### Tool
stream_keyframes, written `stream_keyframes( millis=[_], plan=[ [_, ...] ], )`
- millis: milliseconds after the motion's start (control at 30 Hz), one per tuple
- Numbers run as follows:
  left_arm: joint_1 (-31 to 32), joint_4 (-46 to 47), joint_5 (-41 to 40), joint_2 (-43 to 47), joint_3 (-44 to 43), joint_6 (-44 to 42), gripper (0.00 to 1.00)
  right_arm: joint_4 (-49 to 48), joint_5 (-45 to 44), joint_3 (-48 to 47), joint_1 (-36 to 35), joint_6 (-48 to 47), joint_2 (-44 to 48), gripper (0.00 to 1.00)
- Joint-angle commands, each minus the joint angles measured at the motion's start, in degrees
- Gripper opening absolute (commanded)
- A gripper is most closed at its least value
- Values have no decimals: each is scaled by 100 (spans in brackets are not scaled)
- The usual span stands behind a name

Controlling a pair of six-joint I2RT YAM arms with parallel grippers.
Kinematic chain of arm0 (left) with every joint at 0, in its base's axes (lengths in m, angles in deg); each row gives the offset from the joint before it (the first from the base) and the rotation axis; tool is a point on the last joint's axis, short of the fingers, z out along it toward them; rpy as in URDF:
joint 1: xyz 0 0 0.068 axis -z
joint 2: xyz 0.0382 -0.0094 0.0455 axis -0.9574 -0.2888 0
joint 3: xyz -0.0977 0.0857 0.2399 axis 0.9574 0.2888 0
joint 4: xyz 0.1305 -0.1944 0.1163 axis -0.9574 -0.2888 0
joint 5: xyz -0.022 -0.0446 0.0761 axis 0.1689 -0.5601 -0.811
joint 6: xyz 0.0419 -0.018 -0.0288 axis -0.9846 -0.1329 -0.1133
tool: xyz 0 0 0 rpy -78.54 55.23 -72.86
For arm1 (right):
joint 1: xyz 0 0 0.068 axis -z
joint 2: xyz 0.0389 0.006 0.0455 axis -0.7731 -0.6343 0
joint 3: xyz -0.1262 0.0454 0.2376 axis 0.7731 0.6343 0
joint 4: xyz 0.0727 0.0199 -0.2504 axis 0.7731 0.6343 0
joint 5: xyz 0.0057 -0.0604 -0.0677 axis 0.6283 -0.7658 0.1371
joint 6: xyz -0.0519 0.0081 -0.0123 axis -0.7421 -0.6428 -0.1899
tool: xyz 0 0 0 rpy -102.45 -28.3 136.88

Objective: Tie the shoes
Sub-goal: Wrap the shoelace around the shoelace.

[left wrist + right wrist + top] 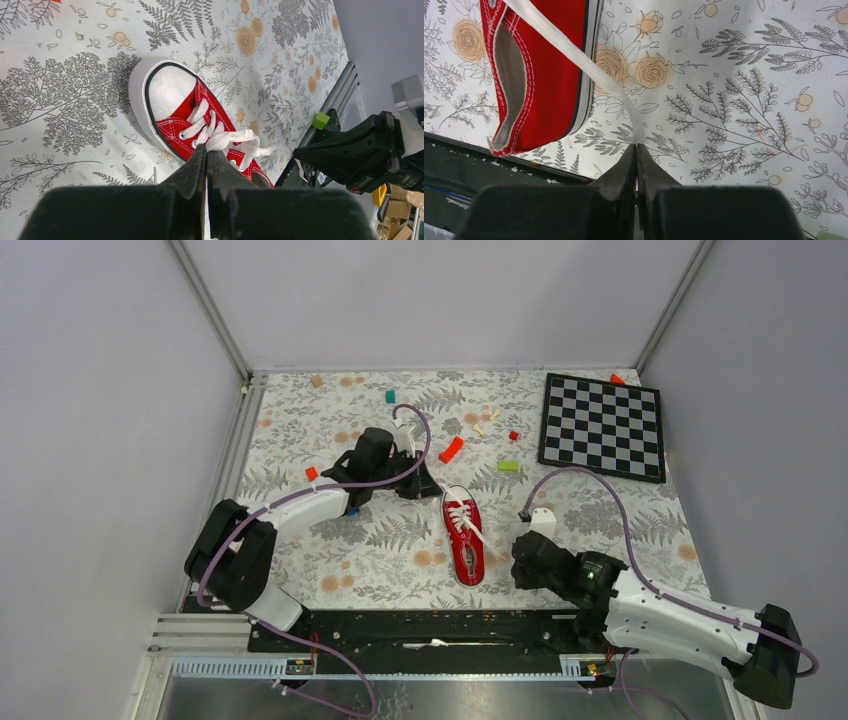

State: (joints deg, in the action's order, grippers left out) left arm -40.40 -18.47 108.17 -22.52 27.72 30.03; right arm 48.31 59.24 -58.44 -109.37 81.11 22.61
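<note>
The red sneaker [466, 537] lies on its sole on the fern-and-flower tablecloth [330, 540], between the two arms and near the front edge; its white toe cap points away from the arm bases and its heel lies toward the black rail [420, 625]; the left gripper [207, 150] sits just beside the toe end, its fingers pressed together with no gap, and the tips meet in the bunch of white laces [232, 139] above the eyelets, seemingly pinching a strand there; the right gripper [636, 147] is low over the cloth, to the right of the heel, with its fingers likewise closed tight, clamping the end of one lace; that strand runs from the top eyelet, down across the shoe's side and sole edge, then in a slack curve to the fingertips; farther back on the table, well apart from the shoe, lies a chessboard [603, 427] in the far right corner; a curved red-orange piece [451, 449], a green block [508, 466] and a teal block [390, 396] lie scattered beyond the toe
</note>
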Motion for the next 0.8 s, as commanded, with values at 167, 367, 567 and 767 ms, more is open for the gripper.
stream_keyframes(
  millis=[167,367,567,767],
  plan=[
    [198,98,346,371,18,-357,0,-345,-60,-509,21,-725,-375,30],
    [275,85,373,478,93,-457,0,-677,75,-974,194,-1278,-548,46],
    [311,67,357,567,145,-679,0,-1832,1650,-1002,1255,-1362,-1043,42],
    [313,-35,287,643,103,-808,0,-2556,2801,-1094,2056,-1267,-1691,40]
  ],
)
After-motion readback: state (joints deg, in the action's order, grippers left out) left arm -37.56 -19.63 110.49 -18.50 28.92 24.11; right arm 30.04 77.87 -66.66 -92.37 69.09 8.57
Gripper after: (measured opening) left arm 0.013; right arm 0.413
